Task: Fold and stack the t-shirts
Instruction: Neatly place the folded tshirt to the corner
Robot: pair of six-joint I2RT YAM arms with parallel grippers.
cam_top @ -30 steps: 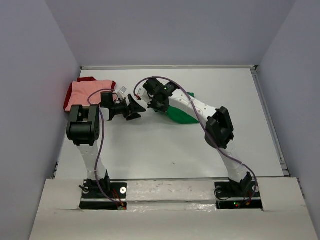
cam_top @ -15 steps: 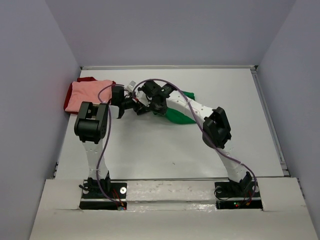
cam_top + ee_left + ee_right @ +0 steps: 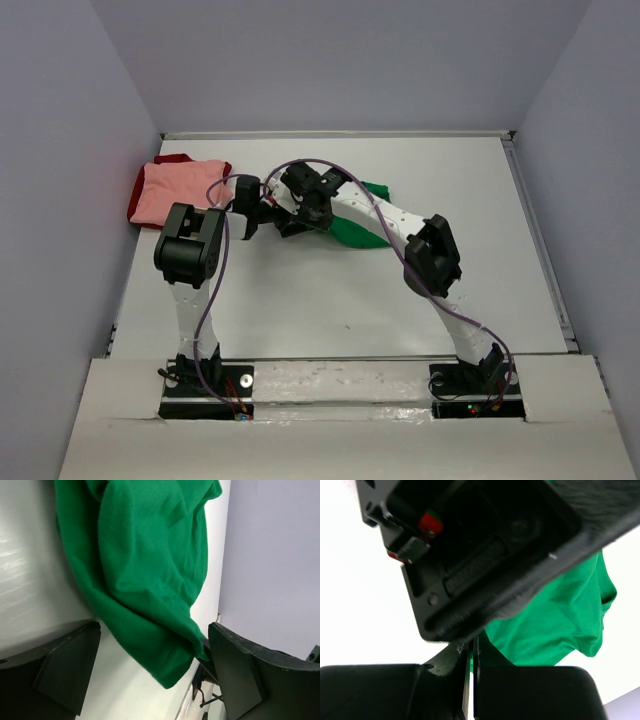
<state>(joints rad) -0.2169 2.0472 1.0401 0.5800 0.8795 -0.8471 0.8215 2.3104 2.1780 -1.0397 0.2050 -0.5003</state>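
- Up top, I see green t-shirt (image 3: 358, 232) at mid surface (image 3: 300, 300); pink t-shirt (image 3: 175, 190) on dark red t-shirt (image 3: 172, 158), far left.
- Left wrist: left end effector (image 3: 155, 672) wide open, green t-shirt just ahead.
- Right wrist: right end effector (image 3: 472, 682) closed, pinching green t-shirt.

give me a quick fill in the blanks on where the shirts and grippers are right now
1. The left gripper has its jaws ___ on either side of the hanging green t-shirt.
2. The right gripper is ___ on that same shirt.
3. At the far left, the dark red t-shirt lies ___ the salmon pink t-shirt.

Missing words: open; shut; under
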